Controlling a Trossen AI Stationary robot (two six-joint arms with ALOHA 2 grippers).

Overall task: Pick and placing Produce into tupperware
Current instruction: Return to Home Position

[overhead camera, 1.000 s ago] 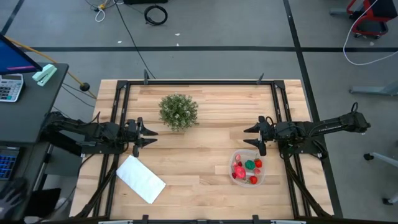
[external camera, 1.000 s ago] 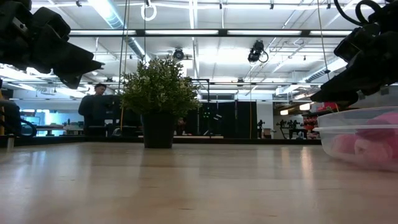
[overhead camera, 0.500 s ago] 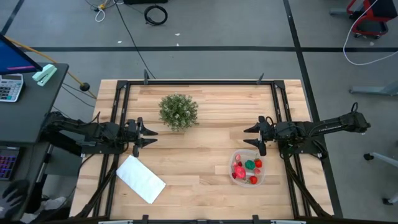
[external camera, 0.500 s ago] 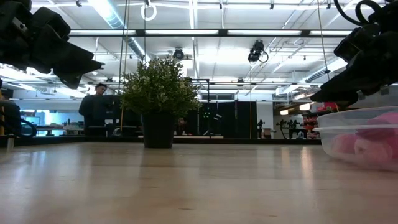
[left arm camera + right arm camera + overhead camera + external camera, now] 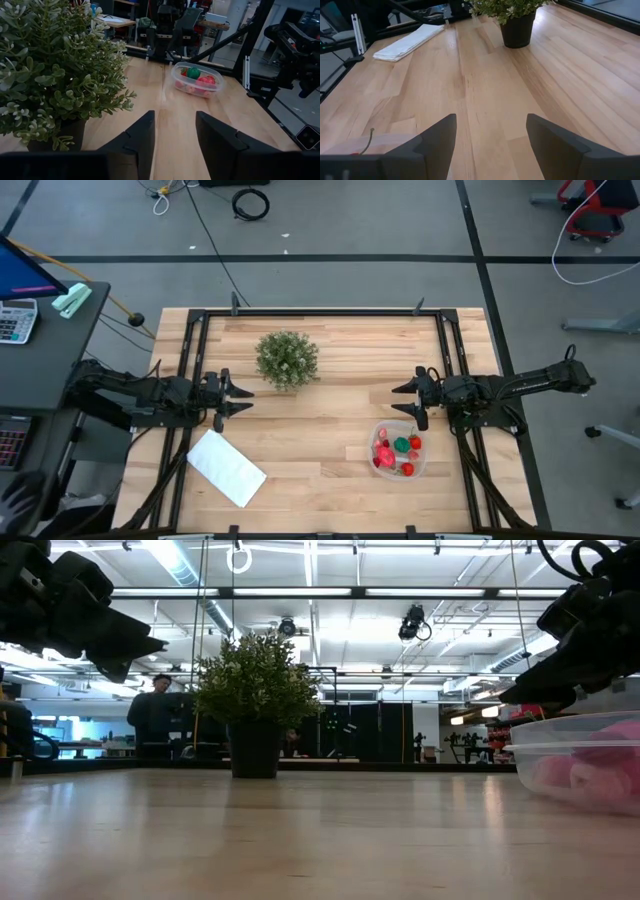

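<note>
The tupperware [image 5: 400, 449] is a clear round container standing on the table near its right side; it also shows in the left wrist view [image 5: 197, 82] and low view [image 5: 580, 760]. Inside lie the produce: several red and pink pieces [image 5: 384, 455] and one green piece [image 5: 401, 444]. My left gripper [image 5: 243, 400] hovers open at the table's left side, next to the plant. My right gripper [image 5: 398, 401] hovers open at the right side, just beyond the tupperware's far rim. Neither touches anything.
A bushy green plant in a dark pot [image 5: 287, 359] stands toward the far left of the table. A flat white rectangle [image 5: 226, 468] lies near the left near edge. A black frame [image 5: 320, 313] runs along the table's edges. People show in the room behind.
</note>
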